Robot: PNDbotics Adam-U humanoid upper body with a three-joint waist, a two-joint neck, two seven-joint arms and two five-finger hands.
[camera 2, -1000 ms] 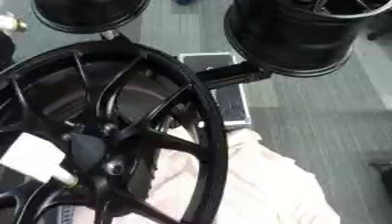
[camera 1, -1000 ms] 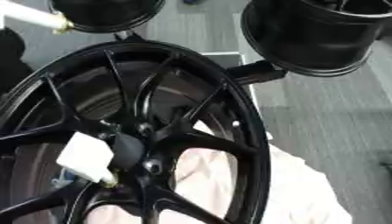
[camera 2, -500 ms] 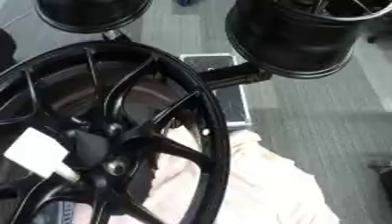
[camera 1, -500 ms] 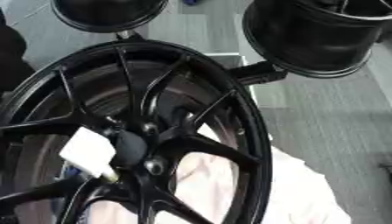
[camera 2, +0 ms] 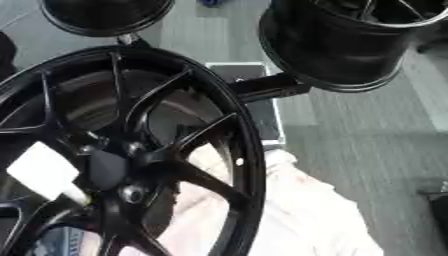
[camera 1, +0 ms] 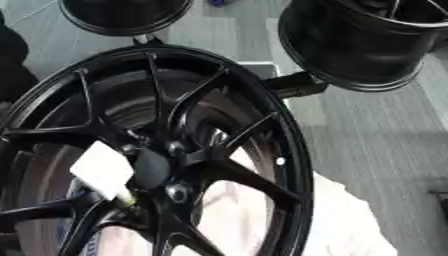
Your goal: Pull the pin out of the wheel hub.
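A large black spoked wheel (camera 1: 296, 150) fills the left of both views, tilted toward me. Its hub (camera 1: 154, 168) sits left of centre, ringed by bolt holes. A white block-shaped piece (camera 1: 103, 169) with a short brass-coloured tip (camera 1: 125, 201) lies against the hub's left side, pointing down and to the right; it looks like the pin's head. Whether its tip sits in a hole I cannot tell. Neither of my hands shows in either view.
Two more black wheels stand behind, one at the top left (camera 1: 122, 15) and a deeper one at the top right (camera 1: 367, 45). A black bracket (camera 1: 293, 84) juts out under the right one. A pale cloth (camera 1: 350, 225) lies lower right on the grey floor.
The large wheel has turned slightly clockwise. The white piece stays at the hub's left side.
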